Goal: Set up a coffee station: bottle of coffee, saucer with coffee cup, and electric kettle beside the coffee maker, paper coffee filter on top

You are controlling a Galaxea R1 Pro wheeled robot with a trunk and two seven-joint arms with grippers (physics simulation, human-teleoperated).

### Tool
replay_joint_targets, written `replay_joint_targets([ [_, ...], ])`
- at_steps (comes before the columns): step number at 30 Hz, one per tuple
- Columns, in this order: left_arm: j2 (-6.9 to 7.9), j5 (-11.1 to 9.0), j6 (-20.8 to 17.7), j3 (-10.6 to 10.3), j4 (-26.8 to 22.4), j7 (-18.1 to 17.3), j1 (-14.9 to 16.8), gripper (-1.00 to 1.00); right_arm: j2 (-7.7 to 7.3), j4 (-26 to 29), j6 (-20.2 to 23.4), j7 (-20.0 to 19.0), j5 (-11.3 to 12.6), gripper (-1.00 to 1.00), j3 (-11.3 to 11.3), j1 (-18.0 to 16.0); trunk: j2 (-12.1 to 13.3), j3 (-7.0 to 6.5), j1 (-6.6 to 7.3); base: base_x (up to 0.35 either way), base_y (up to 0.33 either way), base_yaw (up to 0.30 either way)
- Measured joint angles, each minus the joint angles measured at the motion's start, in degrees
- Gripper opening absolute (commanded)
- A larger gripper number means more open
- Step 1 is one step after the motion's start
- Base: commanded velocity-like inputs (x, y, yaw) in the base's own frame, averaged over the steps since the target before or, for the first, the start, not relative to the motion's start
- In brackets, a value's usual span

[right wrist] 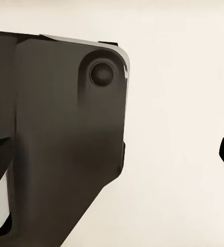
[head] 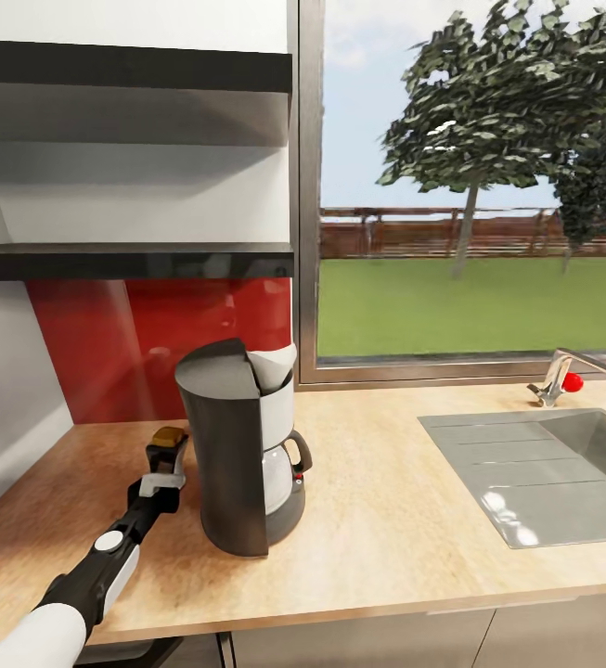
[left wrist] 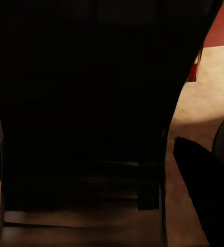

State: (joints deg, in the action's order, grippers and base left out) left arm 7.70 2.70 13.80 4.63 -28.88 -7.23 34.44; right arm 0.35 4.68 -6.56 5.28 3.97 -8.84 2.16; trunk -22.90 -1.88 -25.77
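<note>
A home kitchen: wooden countertop (head: 386, 520), steel sink (head: 562, 482), coffee maker (head: 238, 445), garden window (head: 474, 186).

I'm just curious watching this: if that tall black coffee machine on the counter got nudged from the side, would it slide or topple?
The coffee maker is a tall tower on a fairly narrow base, so a push near its top might tip it. A low push would more likely slide it along the smooth wooden countertop. Its glass carafe looks breakable.
</note>
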Motion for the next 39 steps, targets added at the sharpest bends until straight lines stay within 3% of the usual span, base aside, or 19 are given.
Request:
replay_joint_targets([
  [23,0.08,-0.07,0.18,0.03,0.00,0.01,0.00,1.00,-0.08,0.00,0.02,0.00,0.00,1.00,0.00,0.00,0.00,0.00,0.00,0.000,0.000,0.000],
  [39,0.08,-0.07,2.47,0.02,0.10,0.02,-0.04,1.00,-0.09,0.00,0.03,0.00,0.00,1.00,0.00,0.00,0.00,0.00,0.00,0.000,0.000,0.000],
])
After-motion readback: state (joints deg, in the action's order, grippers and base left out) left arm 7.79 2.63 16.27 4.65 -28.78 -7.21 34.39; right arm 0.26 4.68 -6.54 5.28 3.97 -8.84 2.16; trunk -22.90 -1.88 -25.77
